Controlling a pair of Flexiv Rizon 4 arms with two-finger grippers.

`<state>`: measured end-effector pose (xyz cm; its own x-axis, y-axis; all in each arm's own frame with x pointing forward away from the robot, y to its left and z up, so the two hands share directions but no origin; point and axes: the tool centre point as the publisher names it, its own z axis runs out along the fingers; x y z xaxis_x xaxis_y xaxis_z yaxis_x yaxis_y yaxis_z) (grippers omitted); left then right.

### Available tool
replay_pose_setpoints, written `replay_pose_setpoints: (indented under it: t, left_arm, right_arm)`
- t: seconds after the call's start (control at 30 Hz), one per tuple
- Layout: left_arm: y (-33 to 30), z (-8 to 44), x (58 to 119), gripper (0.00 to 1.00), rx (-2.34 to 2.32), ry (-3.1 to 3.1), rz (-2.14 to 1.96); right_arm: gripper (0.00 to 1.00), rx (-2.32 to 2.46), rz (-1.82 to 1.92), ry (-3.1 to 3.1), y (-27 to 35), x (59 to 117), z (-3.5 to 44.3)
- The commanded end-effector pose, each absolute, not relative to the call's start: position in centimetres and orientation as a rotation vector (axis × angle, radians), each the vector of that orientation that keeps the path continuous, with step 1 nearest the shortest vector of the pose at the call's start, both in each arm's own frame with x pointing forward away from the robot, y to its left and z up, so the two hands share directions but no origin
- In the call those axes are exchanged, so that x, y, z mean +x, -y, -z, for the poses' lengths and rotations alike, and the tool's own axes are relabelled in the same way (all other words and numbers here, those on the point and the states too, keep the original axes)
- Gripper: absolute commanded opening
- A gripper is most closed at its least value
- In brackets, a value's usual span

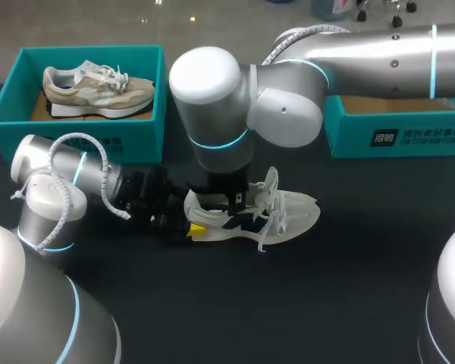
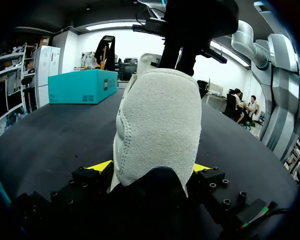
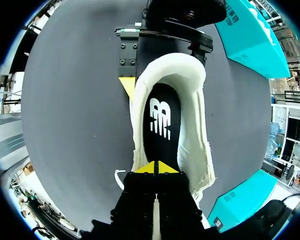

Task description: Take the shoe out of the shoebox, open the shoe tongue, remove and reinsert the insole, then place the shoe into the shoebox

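Note:
A white shoe (image 1: 292,212) lies on the black table, its toe pointing right. My left gripper (image 1: 186,224) is shut on its heel; in the left wrist view the suede heel (image 2: 157,125) sits between the two yellow fingertips (image 2: 101,166), which touch it on both sides. My right gripper (image 1: 239,201) comes down from above into the shoe's opening. In the right wrist view it (image 3: 155,167) is shut, tips together over the black insole (image 3: 160,125) inside the shoe (image 3: 200,145). The teal shoebox (image 1: 148,114) stands at the back left.
A beige shoe (image 1: 98,87) lies in the shoebox at the back left. A second teal box (image 1: 394,129) stands at the back right, also seen past the heel (image 2: 82,86). Both boxes (image 3: 250,35) flank the shoe on its far side.

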<state>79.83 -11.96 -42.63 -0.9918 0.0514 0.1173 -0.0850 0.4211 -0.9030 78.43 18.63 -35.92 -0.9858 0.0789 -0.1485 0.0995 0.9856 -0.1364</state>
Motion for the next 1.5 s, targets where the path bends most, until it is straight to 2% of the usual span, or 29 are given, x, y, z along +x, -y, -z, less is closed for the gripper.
replay_pose_setpoints:
  t: [0.03, 0.63, 0.67, 0.73, 0.77, 1.03, 1.4, 1.5]
  left_arm:
    - [11.9, 43.0, 80.0, 0.00, 0.030, 2.539, -1.623]
    - [11.9, 43.0, 80.0, 0.00, 0.030, 2.539, -1.623]
    - [11.9, 43.0, 80.0, 0.00, 0.030, 2.539, -1.623]
    - [11.9, 43.0, 80.0, 0.00, 0.030, 2.539, -1.623]
    - [11.9, 43.0, 80.0, 0.00, 0.030, 2.539, -1.623]
    - [11.9, 43.0, 80.0, 0.00, 0.030, 2.539, -1.623]
    - [11.9, 43.0, 80.0, 0.00, 0.030, 2.539, -1.623]
    - [11.9, 43.0, 80.0, 0.00, 0.030, 2.539, -1.623]
  right_arm:
    - [0.00, 0.142, 0.201, -3.001, -18.3, 79.1, 36.7]
    - [0.00, 0.235, 0.130, -3.029, -18.3, 80.3, 39.7]
    - [0.04, 0.245, 0.122, -3.016, -18.2, 80.3, 39.8]
    - [0.20, 0.254, 0.116, -3.013, -18.2, 80.5, 39.8]
    - [0.24, 0.255, 0.112, -3.006, -18.2, 80.5, 39.8]
    - [0.33, 0.246, 0.089, -2.997, -18.2, 81.2, 40.6]
    - [0.33, 0.232, 0.123, -3.096, -18.5, 80.5, 44.2]
    - [0.28, 0.251, 0.143, -3.127, -18.4, 80.0, 44.9]
